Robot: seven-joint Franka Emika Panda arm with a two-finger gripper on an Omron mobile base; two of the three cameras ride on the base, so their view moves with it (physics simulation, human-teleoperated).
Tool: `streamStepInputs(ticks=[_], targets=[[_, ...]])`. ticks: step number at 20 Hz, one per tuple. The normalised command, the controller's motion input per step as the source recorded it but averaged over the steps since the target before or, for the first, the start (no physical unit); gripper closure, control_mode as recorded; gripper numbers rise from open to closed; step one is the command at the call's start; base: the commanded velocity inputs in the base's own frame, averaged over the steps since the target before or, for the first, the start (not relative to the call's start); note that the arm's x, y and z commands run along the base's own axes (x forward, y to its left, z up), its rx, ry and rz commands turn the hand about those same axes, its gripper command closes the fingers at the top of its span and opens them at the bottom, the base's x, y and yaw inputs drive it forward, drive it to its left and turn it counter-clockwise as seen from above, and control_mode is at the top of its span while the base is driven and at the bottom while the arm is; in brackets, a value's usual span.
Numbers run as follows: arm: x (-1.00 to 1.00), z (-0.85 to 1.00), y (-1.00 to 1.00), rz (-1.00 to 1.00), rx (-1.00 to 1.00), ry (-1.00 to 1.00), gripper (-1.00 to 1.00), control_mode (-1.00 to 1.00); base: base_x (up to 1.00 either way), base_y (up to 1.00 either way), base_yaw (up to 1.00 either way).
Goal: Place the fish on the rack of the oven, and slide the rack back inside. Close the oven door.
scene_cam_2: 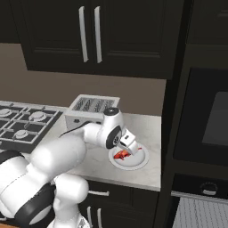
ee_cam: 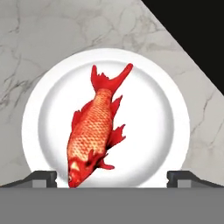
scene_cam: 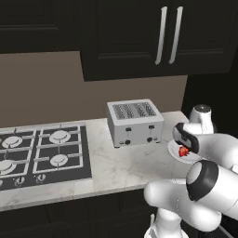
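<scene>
Black wall oven fills the right side of the right base view, set in dark cabinetry; below it a strip of the silvery wire rack shows at the lower edge, apparently drawn out, though the door itself cannot be made out. Marble countertop runs beside the oven, carrying a gas hob, a steel toaster and, near its right end, a white plate. Fish lies flat on the plate, red-orange, tail toward the top of the hand view, head near the lower edge. Tool hovers directly above the plate, fingers spread wide and holding nothing, one tip at each side of the plate's near rim. Judgement: fish looks small and light, probably rigid, with thin fins that give poor purchase; scaled flanks may be slick. Best hold is likely across the thick mid-body, jaws closing on the two flanks, not the tail or fins. Pick-up not yet made.
</scene>
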Motion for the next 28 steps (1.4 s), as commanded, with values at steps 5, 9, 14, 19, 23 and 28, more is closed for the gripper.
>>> streamStepInputs(ticks=[5,9,14,19,23,28], targets=[[0.22,-0.30,0.00,0.00,0.01,0.00,-1.00,-1.00,0.00,0.00,0.00],[0.20,-0.30,0.00,0.00,0.01,0.00,-1.00,-1.00,0.00,0.00,0.00],[0.22,-0.29,-0.09,0.00,0.02,0.00,-1.00,-1.00,0.00,0.00,0.00],[0.26,-0.26,-0.11,0.00,0.03,0.00,-1.00,-1.00,0.00,0.00,0.00],[0.21,-0.25,-0.14,0.00,0.02,0.00,-1.00,-1.00,0.00,0.00,0.00],[0.12,-0.31,-0.07,0.00,0.01,0.00,1.00,-1.00,0.00,0.00,0.00]])
